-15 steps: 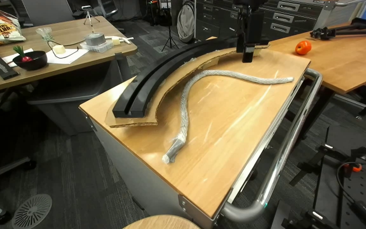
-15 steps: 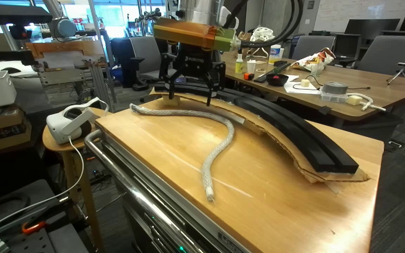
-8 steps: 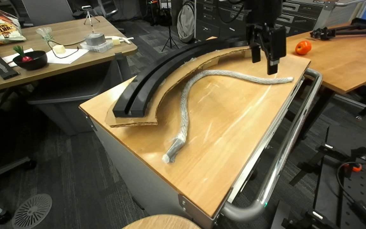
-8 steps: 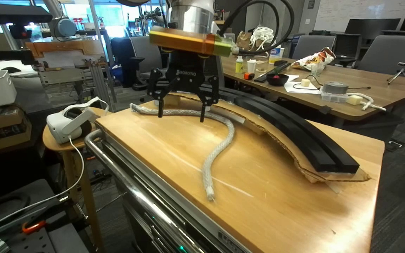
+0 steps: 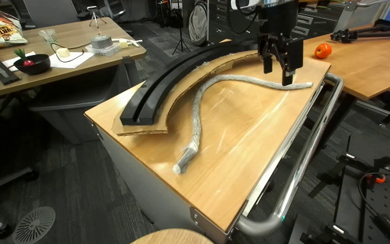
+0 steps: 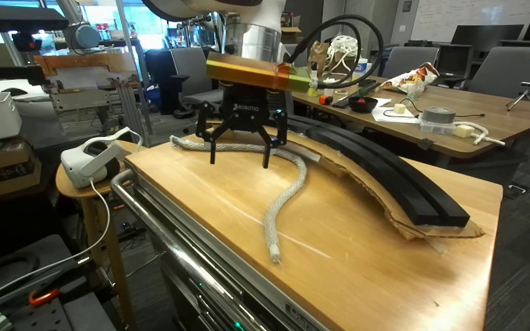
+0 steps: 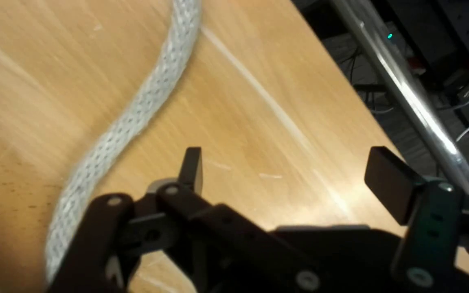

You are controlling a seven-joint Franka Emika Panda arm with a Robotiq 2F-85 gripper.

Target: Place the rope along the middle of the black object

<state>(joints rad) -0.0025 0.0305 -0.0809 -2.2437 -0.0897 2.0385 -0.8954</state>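
The long, thick, light-grey braided rope [image 5: 196, 115] lies in a loose S on the pale, scratched wooden worktop [image 5: 242, 162], a shiny grey wrapping [image 5: 186, 156] near one end. It sits on the inner side of the long black arc-shaped track [image 5: 164, 84], beside it and apart from it; the track, grooved along its middle, rests on a curved sheet of brown cardboard [image 5: 161, 127].

My black two-fingered claw [image 6: 239, 161] hangs above the worktop, pointing down. It is released: its fingers [image 7: 391, 183] stand wide apart, and the wood shows between them in the wrist view. There the rope passes outside that gap, off to the side of one finger. In both exterior views a finger crosses in front of the rope; how high I hold my fingertips, I cannot tell.

Along the worktop's edge runs a polished tubular metal handle [image 7: 407, 89]. Beyond, in an exterior view, a white plastic headset [image 6: 81, 163] sits on a round wooden stool [image 6: 74, 191]; in an exterior view, a round, red-orange, tomato-like thing [image 5: 323, 51] rests on a light-brown wooden table [image 5: 361, 67].
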